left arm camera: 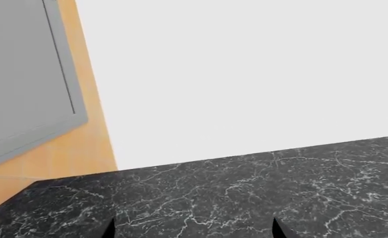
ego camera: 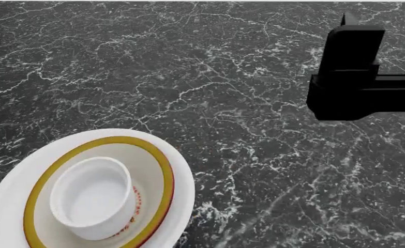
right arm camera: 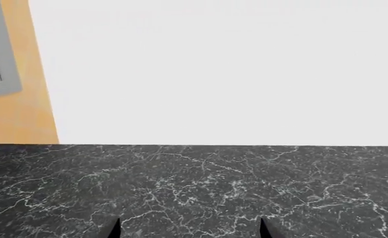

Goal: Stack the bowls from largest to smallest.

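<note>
Right claw (ego camera: 354,23) hovers over marble counter (ego camera: 243,93); bowls (ego camera: 92,196) nested together.

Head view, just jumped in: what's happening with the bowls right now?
Nothing is being handled. The three bowls sit nested on the dark marble counter: the small white bowl inside the medium rimmed bowl, which rests in the large white bowl. The right arm hangs over bare counter, away from the stack. Both wrist views show only counter and empty fingertips spread apart, so each pincer looks open.
</note>
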Available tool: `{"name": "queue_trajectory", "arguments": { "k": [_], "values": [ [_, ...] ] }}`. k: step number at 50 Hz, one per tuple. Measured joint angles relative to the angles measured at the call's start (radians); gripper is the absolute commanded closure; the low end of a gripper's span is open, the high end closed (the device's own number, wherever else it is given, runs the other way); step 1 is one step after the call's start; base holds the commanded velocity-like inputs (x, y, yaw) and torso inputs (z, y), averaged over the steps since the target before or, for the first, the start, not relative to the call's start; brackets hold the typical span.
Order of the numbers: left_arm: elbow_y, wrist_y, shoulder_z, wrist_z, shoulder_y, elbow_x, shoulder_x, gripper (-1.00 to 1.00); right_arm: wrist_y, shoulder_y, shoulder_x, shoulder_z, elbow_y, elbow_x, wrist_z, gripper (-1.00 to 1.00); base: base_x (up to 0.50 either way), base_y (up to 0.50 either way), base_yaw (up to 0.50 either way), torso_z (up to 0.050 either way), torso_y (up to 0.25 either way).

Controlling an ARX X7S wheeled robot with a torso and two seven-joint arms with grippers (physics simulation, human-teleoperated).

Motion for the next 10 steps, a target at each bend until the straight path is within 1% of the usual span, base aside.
{"name": "queue_trajectory", "arguments": {
  "k": [10],
  "values": [
    [-0.138, -0.119, 0.109, 0.012, -0.276, -0.054, 0.074, -1.00, 0.090, 0.211, -0.052, -0.095, 0.134, -0.009, -0.005, -1.00, 0.00, 0.00, 0.00, 0.000, 0.000]
  ]
}}
